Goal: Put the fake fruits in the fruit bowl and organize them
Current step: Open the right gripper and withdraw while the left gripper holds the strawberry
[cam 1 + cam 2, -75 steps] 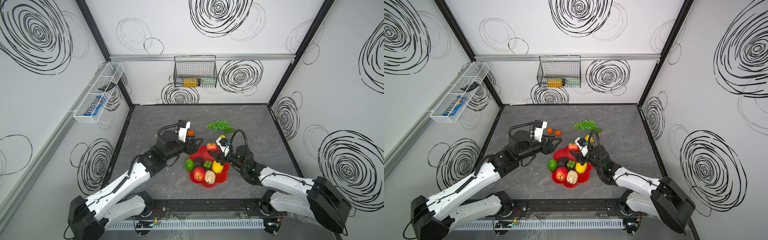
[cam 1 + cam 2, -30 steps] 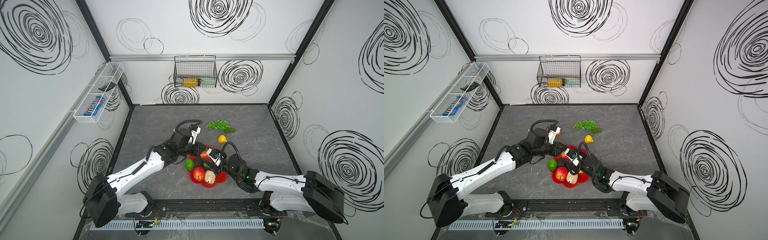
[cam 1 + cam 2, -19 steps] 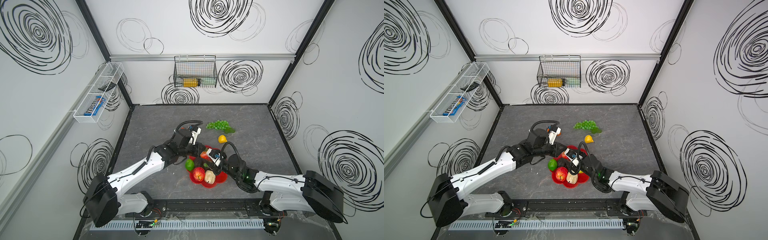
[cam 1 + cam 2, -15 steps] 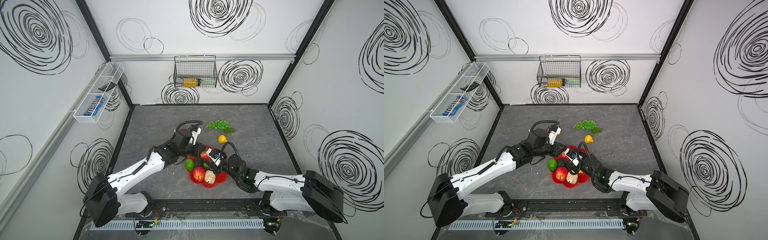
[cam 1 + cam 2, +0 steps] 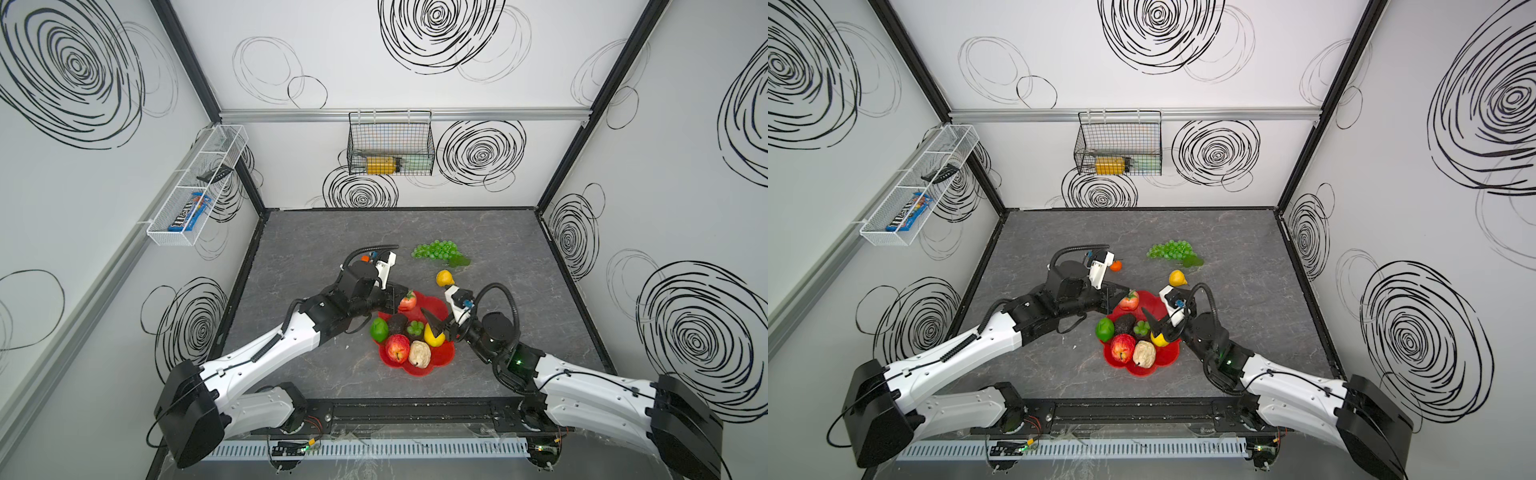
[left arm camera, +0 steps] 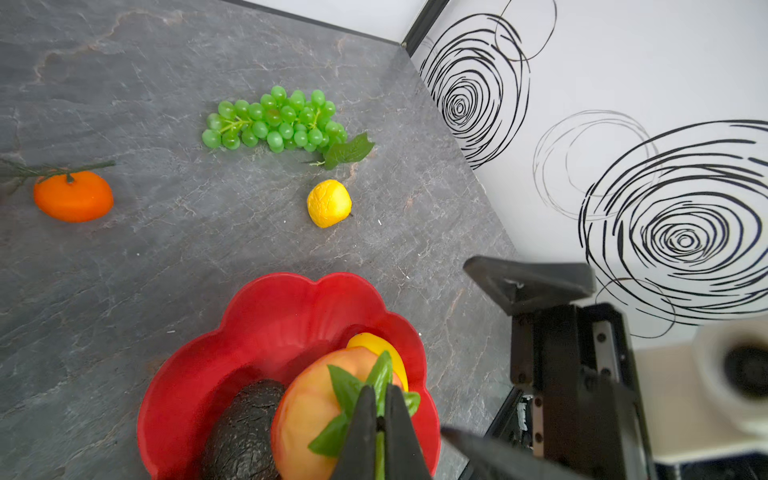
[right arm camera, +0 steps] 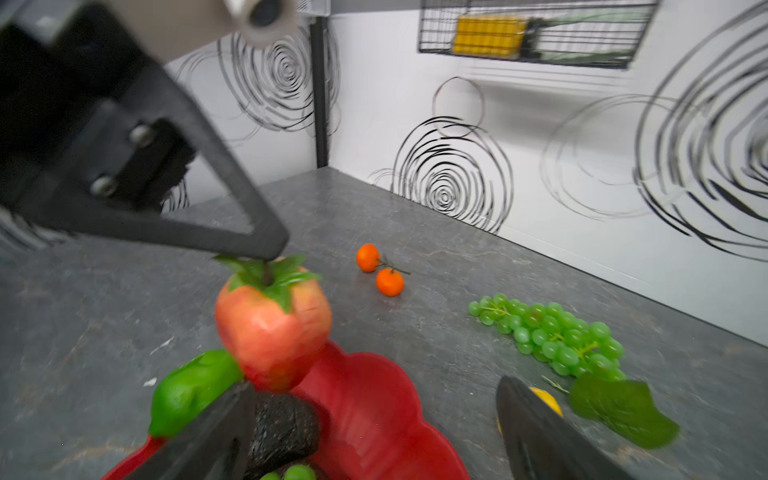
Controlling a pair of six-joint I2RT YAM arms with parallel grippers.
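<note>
The orange-red fruit (image 7: 272, 328) hangs stem-up from the left gripper (image 6: 379, 419), whose jaws are clenched on its green leaves, not its body. It sits over the far-left rim of the bowl (image 6: 266, 307), just above the avocado (image 7: 286, 428) and beside the lime (image 7: 191, 386); whether it touches them I cannot tell. The bowl's bare floor lies toward the right gripper (image 7: 374, 390), whose empty jaws are spread wide and face the orange-red fruit. A lemon (image 5: 444, 278), grapes (image 5: 436, 250) and oranges (image 7: 390, 281) lie on the counter beyond.

Open table (image 5: 332, 237) at back, fruit bowl (image 5: 441, 356) (near half crowded) between left arm (image 5: 286, 340) and right arm (image 5: 582, 386), grapes (image 5: 436, 250), lemon (image 5: 444, 277) beyond
</note>
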